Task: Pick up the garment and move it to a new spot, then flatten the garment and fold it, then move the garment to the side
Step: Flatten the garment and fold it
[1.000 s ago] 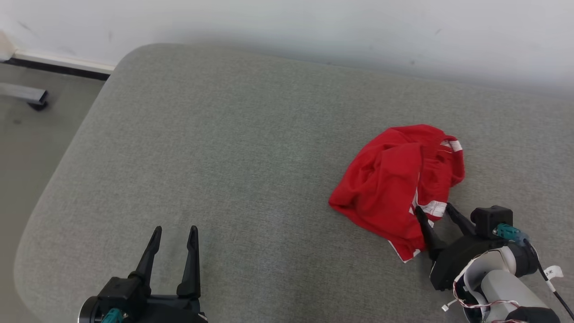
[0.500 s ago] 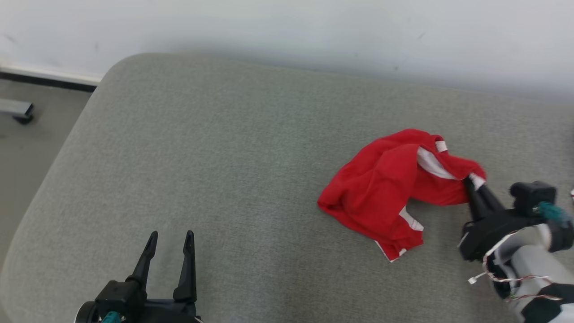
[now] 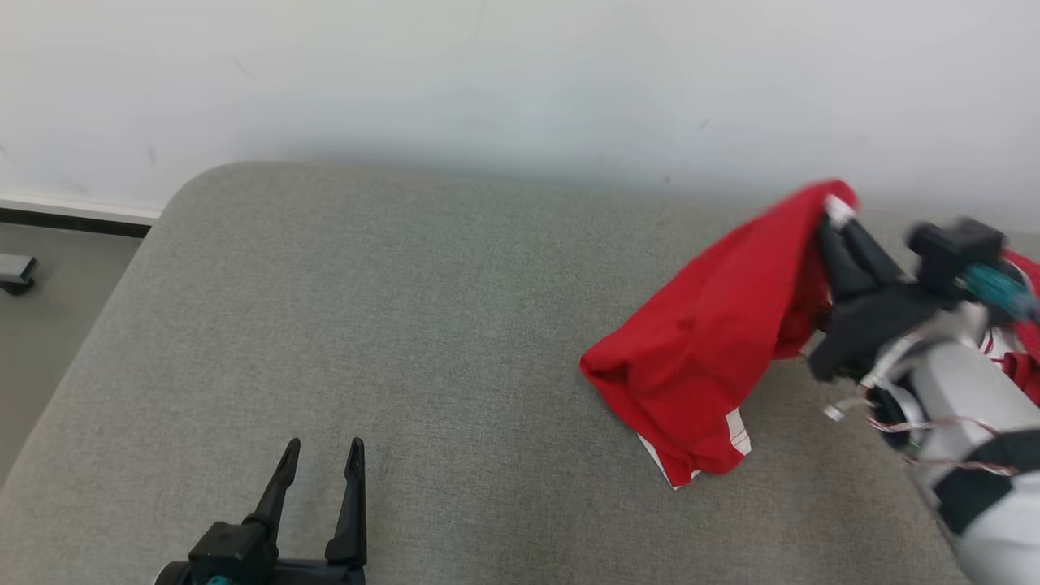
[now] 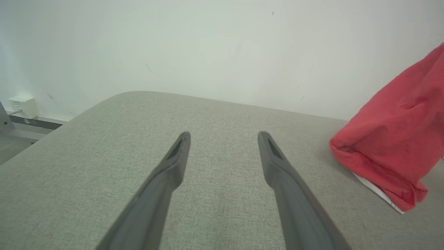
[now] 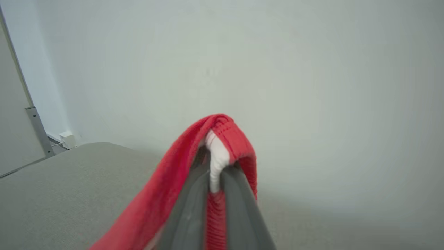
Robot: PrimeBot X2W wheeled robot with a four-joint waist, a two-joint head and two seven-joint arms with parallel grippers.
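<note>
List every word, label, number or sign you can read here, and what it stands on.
No text can be read.
The red garment bears only plain white trim, no lettering.
The white box at the wall's foot is too small to show any marking.

The head camera looks forward and down from behind the left gripper (image 3: 324,444) and right gripper (image 3: 835,218), onto the grey table top and white wall (image 3: 487,81) beyond their fingertips. Each wrist camera sits close behind its own fingers, facing that wall; all three views share table top, wall and red garment (image 3: 699,341).
</note>
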